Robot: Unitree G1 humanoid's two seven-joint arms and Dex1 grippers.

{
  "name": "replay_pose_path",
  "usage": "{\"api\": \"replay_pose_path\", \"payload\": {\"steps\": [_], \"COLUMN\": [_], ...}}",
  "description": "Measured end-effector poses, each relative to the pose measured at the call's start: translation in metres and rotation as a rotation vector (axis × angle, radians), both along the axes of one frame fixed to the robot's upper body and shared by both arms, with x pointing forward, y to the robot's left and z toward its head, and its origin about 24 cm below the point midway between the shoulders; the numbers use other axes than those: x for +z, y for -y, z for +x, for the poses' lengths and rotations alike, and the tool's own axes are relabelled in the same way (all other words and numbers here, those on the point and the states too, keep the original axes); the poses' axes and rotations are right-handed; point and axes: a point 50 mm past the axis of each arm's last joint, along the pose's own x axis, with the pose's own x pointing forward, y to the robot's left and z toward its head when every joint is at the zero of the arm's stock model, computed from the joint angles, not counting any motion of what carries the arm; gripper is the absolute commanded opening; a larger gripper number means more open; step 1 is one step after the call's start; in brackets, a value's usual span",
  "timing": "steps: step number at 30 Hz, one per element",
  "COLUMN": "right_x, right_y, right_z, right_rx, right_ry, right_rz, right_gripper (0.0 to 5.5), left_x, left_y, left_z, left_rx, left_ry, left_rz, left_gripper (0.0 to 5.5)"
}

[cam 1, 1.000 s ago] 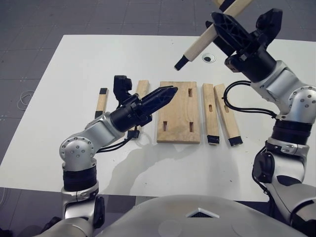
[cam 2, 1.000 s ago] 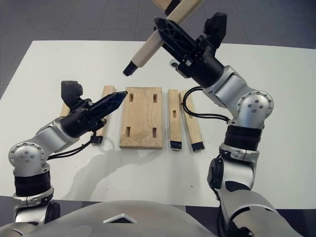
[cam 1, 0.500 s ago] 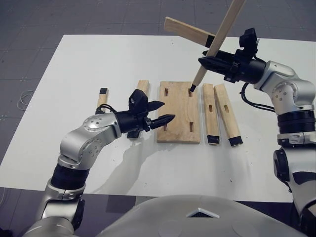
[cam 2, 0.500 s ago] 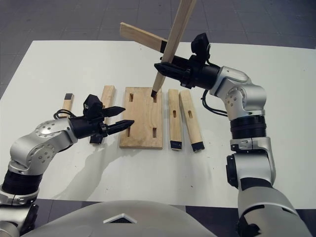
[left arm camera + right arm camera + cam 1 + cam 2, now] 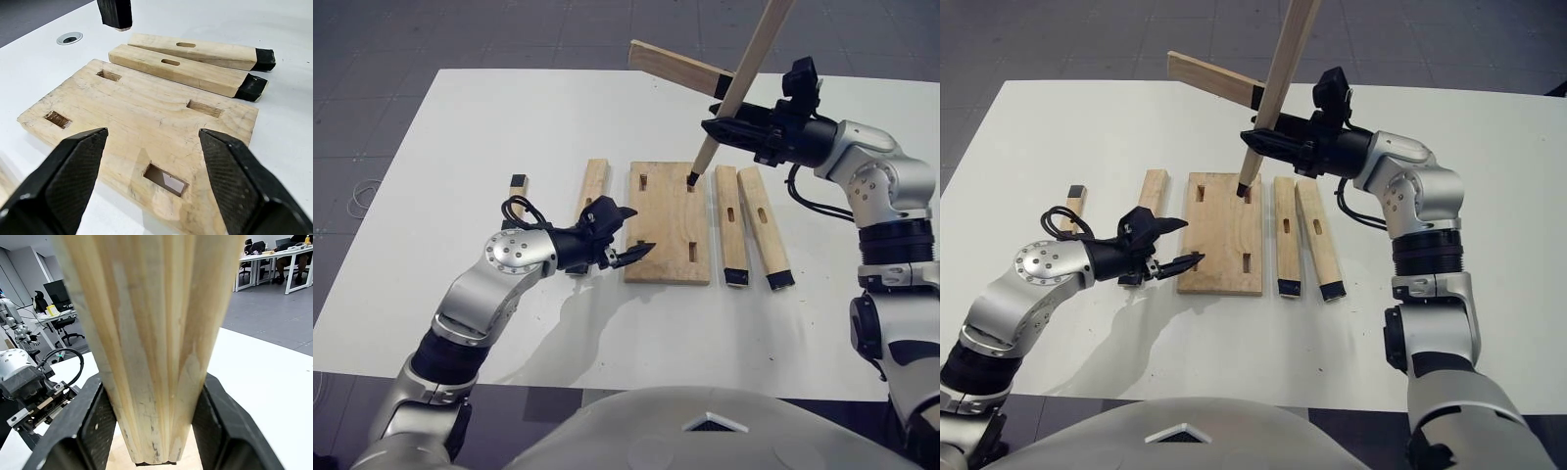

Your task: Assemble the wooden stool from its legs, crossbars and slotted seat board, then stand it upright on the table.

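Note:
The slotted seat board (image 5: 669,222) lies flat at mid-table. My right gripper (image 5: 717,128) is shut on a wooden leg (image 5: 744,69) that stands nearly upright. Its black tip (image 5: 691,179) is at the board's far right slot. A crossbar (image 5: 675,67) juts from that leg toward the left. In the right wrist view the leg (image 5: 151,333) sits between the fingers (image 5: 93,431). My left gripper (image 5: 639,231) is open at the board's near left edge, holding nothing. In the left wrist view its jaws frame the board (image 5: 142,112).
Two slotted legs (image 5: 729,220) (image 5: 762,223) lie right of the board. Another leg (image 5: 592,186) lies left of it, with a shorter piece (image 5: 517,188) farther left. A cable hole (image 5: 68,37) sits behind the board. The white table (image 5: 460,127) has free room at far left and front.
The right arm swung the leg from a slant to nearly upright and brought its tip down to the far right slot. The left gripper came down and moved to the board's left edge.

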Motion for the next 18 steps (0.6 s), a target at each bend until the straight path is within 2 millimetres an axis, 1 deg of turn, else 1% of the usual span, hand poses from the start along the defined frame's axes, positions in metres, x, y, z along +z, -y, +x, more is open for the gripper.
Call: {"api": "replay_pose_path", "payload": {"steps": [6,11,15,18], "right_x": [0.002,0.004,0.006,0.005], "right_y": [-0.002,-0.002,-0.002,-0.002], "right_z": [-0.001,-0.001,-0.001,-0.001], "right_rx": [0.007,0.006,0.000,0.001], "right_ry": [0.002,0.007,0.010,0.008], "right_rz": [0.002,0.010,0.019,0.020], "right_gripper": [2.03,2.03,2.03,2.03], "left_x": [-0.005,-0.012,-0.019,-0.020], "left_y": [-0.002,0.000,-0.006,-0.009], "left_z": [0.001,-0.003,-0.003,-0.001], "left_rx": [0.009,-0.014,-0.010,0.007], "left_ry": [0.012,-0.003,0.005,0.019], "left_rz": [0.057,0.099,0.193,0.226], "left_gripper": [3.44,3.44,3.44,3.44]}}
